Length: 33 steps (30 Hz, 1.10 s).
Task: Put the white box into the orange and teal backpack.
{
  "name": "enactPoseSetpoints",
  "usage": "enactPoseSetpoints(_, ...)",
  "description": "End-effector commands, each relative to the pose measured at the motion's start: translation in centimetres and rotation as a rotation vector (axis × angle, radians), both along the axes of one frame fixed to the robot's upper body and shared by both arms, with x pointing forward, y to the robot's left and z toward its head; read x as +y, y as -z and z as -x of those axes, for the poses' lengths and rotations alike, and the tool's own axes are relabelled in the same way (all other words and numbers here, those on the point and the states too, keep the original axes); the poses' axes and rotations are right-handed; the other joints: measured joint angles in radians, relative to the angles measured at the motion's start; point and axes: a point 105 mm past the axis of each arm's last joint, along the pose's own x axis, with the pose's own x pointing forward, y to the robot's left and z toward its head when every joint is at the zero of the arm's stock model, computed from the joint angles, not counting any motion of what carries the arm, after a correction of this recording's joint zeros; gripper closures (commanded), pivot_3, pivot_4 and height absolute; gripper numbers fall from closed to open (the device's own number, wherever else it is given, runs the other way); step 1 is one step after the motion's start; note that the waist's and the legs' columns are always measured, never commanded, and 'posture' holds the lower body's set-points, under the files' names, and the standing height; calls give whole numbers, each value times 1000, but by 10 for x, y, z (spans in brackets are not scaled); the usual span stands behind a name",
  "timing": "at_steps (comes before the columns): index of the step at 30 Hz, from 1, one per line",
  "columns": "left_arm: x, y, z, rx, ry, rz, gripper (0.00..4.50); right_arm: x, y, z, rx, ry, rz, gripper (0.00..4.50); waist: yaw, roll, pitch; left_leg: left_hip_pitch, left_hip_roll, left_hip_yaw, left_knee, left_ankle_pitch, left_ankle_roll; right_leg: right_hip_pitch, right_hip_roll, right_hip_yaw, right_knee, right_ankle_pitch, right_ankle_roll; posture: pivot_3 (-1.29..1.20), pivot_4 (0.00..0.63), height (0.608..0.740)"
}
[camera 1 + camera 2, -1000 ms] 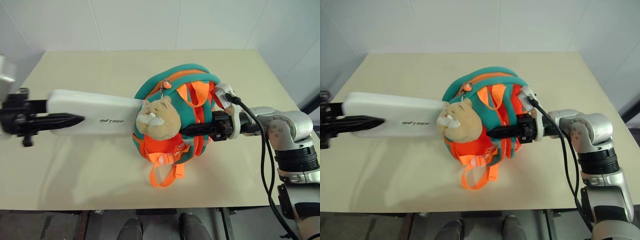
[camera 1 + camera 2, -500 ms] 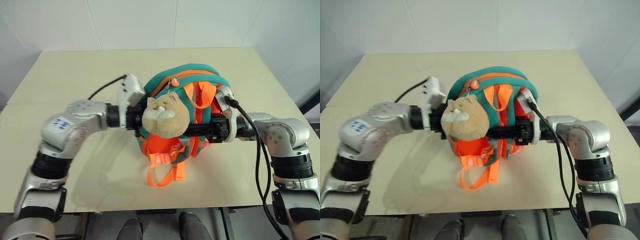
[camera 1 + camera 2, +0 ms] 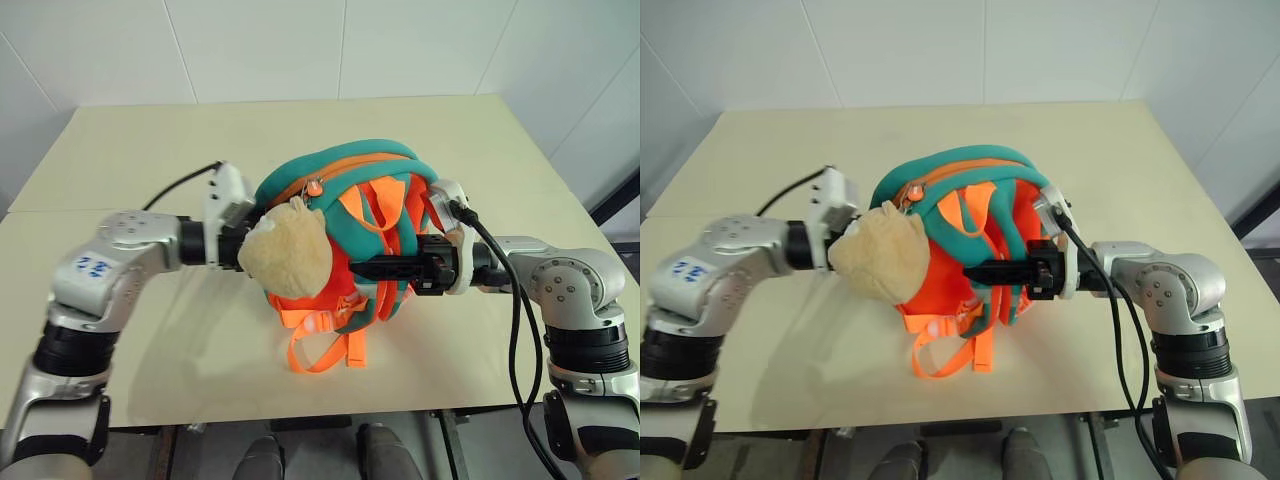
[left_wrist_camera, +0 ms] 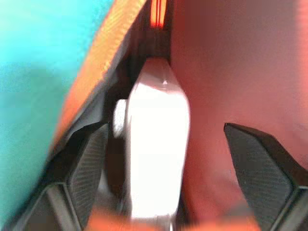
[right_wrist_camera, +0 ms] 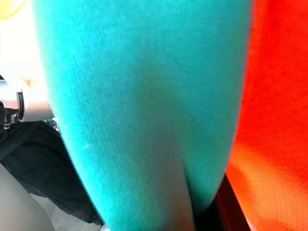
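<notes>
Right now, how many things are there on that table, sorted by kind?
Backpack: 1
Plush toy on the backpack: 1
White box, inside the backpack: 1
Total: 3

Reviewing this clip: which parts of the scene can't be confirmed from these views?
- White box: the left wrist view is blurred; its far end runs into the dark of the orange and teal backpack, so its depth inside is unclear.
- Left claw: in the head views the plush toy hides its fingertips.
- Right claw: which strap it pinches is unclear; teal fabric blocks the right wrist view.
</notes>
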Motion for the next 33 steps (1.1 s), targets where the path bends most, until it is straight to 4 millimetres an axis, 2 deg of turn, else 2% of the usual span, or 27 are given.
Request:
enactPoseSetpoints(1, 32, -12, 22, 36, 17, -84, 489, -4, -11, 1, -38, 2, -27, 4500, -2, 1, 0, 0, 0, 0, 0, 0, 0, 0, 0, 0, 0, 0, 0, 0, 150, 740)
enactPoseSetpoints(3, 42, -25, 26, -9, 8, -68, 489, -3, -9, -1, -34, 1, -22, 4500, 4, 1, 0, 0, 0, 0, -1, -1, 2, 0, 0, 0, -1, 0, 0, 0, 150, 740)
enactPoseSetpoints(5, 41, -39, 32, -43, 26, -27, 489, -3, -8, -2, -31, 0, -19, 4500, 19, 0, 1, 0, 0, -1, 0, -3, 6, 1, 0, 0, -1, 0, 0, 0, 150, 740)
enactPoseSetpoints(8, 30, -57, 43, -86, 73, 71, 489, -3, -8, -3, -29, -1, -19, 4500, 29, 0, 1, 0, 0, -1, 1, -3, 6, 2, 0, 0, -1, 0, 0, 0, 150, 740)
enactPoseSetpoints(11, 14, -65, 56, -98, 134, 141, 489, -2, -7, -5, -26, -5, -18, 4500, 26, 0, 1, 0, 0, -1, 1, -3, 6, 2, 0, 0, -1, 0, 0, 0, 150, 740)
enactPoseSetpoints(19, -20, -58, 67, -84, 221, 174, 489, 2, -7, -9, -25, -25, -13, 4500, 23, 0, 1, 1, 0, -1, 1, -3, 6, 1, 0, 0, 1, 0, 0, 0, 150, 740)
enactPoseSetpoints(23, -33, -40, 51, -145, 179, 93, 489, 4, -8, -10, -30, -32, -15, 4500, 26, 0, 1, 1, 0, 0, 2, -3, 6, 2, 0, 0, 1, 0, 0, 0, 150, 740)
enactPoseSetpoints(27, -43, -37, 37, -225, 143, 75, 489, 4, -9, -9, -35, -33, -16, 4500, 28, 0, 1, 1, 0, 0, 2, -3, 5, 2, 0, 0, 0, 0, 0, 0, 150, 740)
enactPoseSetpoints(30, -45, -47, 33, -279, 124, 126, 1038, 3, -10, -9, -39, -27, -23, 4500, 31, 0, 1, 1, 0, -1, 2, -3, 5, 2, 0, 0, 0, 0, 0, 0, 150, 740)
enactPoseSetpoints(33, -36, -60, 32, -310, 95, 158, 1885, 2, -8, -9, -37, -19, -23, 4500, 28, 0, 1, 0, 0, 0, 2, -3, 5, 2, 0, 0, 0, 0, 0, 0, 150, 740)
